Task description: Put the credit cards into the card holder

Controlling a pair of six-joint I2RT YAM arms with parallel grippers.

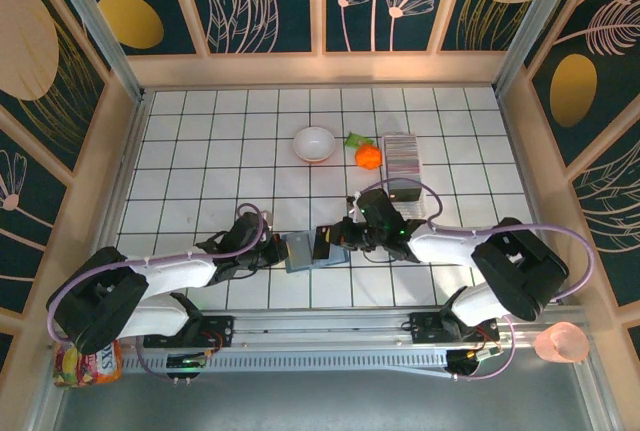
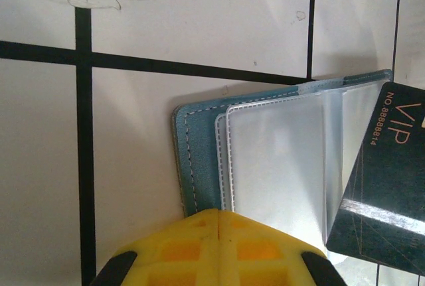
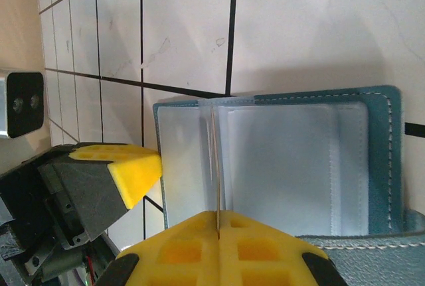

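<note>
The left gripper, pressed together, seems to steady the open card holder by its edge so the right gripper, pinching a dark credit card, can slot it in

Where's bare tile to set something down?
Free: tiles between left wall and white bowl; strip right of the credit cards. Crowded: front centre, left end effector and right end effector, gripping a card, at the card holder.

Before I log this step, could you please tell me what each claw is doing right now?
Left claw: closed, resting at the card holder's edge; grip unclear.
Right claw: closed on a dark credit card.
</note>
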